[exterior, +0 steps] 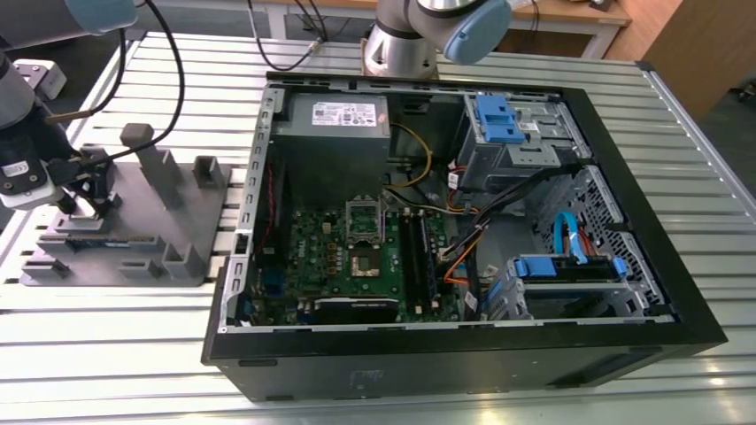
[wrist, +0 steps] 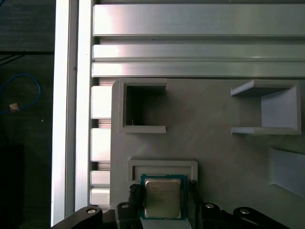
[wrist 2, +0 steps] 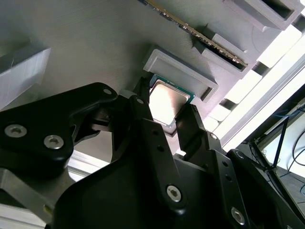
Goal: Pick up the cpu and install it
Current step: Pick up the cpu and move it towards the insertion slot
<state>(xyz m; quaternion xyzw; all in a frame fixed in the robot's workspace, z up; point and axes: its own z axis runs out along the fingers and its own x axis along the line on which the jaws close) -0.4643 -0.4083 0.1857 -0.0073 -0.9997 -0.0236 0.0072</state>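
gripper [wrist 2: 166, 109]: black, two-fingered, screw heads along its links. the fingers [wrist 2: 143, 119] are drawn in to a narrow gap and sit against two opposite edges of the cpu [wrist 2: 167, 98], gripping it between them. in the first wrist view the same hold shows from above, gripper [wrist: 163, 192] with one dark fingertip [wrist: 135, 193] at each side of the chip.

cpu [wrist: 163, 198]: small flat square. bright silver metal lid with rounded corners, glaring nearly white in the second wrist view. a thin blue-green rim runs round the lid. it lies flat and low in a shallow pocket [wrist: 162, 165] with a raised pale grey frame, closer to the frame's open side than to its back wall.

fixture plate [exterior: 177, 221]: matt grey, carrying the pocket, several upright blocks and open-sided box holders [wrist: 143, 105]. it lies on a slatted aluminium table [exterior: 119, 354], at the exterior view's left, where the gripper [exterior: 77, 208] is lowered onto it.

computer case [exterior: 661, 292]: black, side panel off, close beside the fixture towards the exterior view's right. inside it are a green motherboard [exterior: 301, 266], a dark square socket [exterior: 363, 258] with a metal frame, and a grey box [exterior: 336, 115] with a white label.
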